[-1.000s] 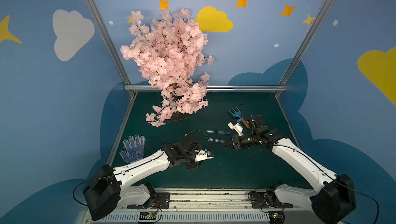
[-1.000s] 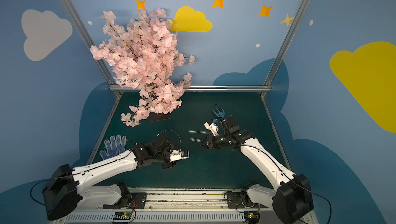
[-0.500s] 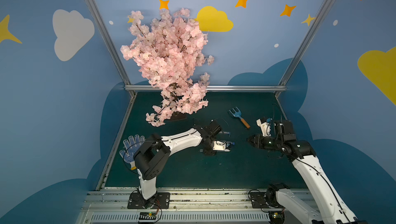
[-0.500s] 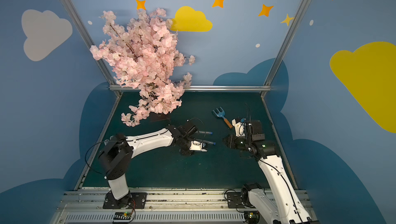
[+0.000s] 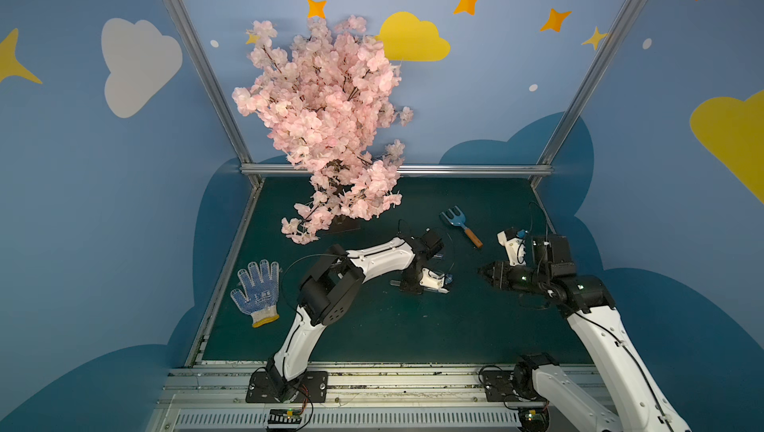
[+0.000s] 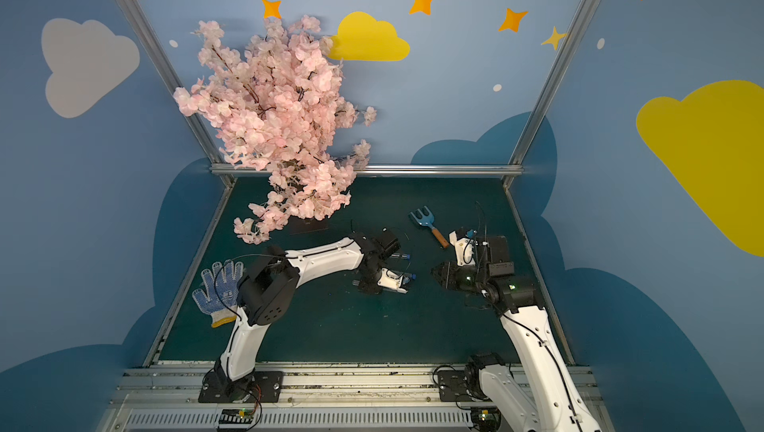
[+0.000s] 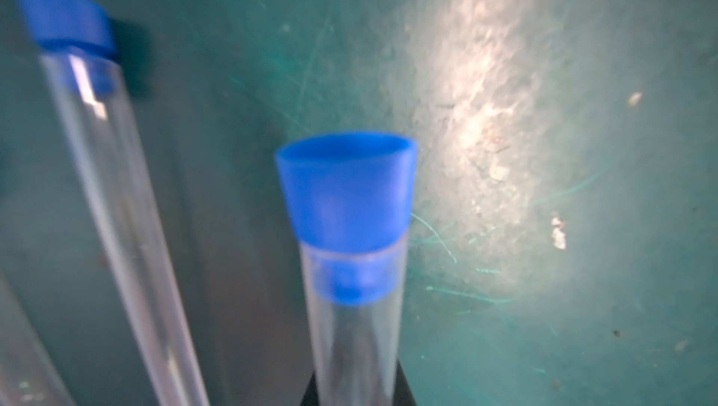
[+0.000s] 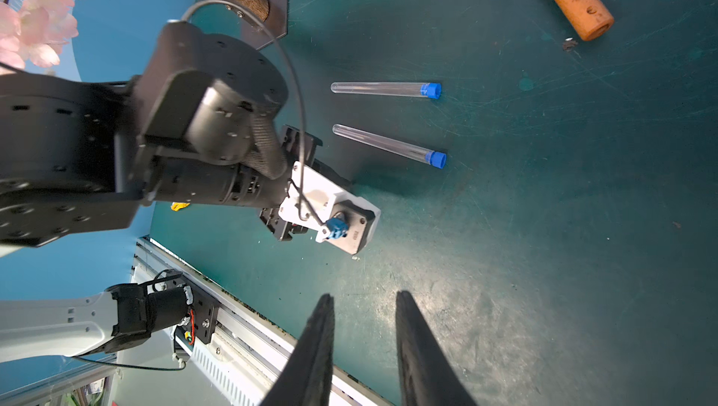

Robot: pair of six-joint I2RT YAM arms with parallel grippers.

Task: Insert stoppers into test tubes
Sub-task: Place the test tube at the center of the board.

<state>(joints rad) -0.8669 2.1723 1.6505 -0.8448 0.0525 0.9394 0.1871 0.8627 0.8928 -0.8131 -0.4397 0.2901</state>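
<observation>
Closing step: left jaws closed on a test tube (image 7: 355,338) with its stopper (image 7: 345,194) seated, right jaws ajar and empty; next, likely release it onto the tabletop (image 8: 544,229) beside the stoppered tubes (image 8: 384,89) ahead of the right jaws.

In both top views, looked down from high above the arm bases toward the back wall, wide enough for the whole mat (image 5: 372,335). From the left wrist, peered very close and blurred along a capped tube (image 7: 353,345) onto the mat. From the right wrist, faced low across the mat, past the right gripper (image 8: 365,295), toward the left arm (image 8: 202,112), lying tubes (image 8: 384,89) and the rake (image 8: 575,0) handle, all shared with the top views.
</observation>
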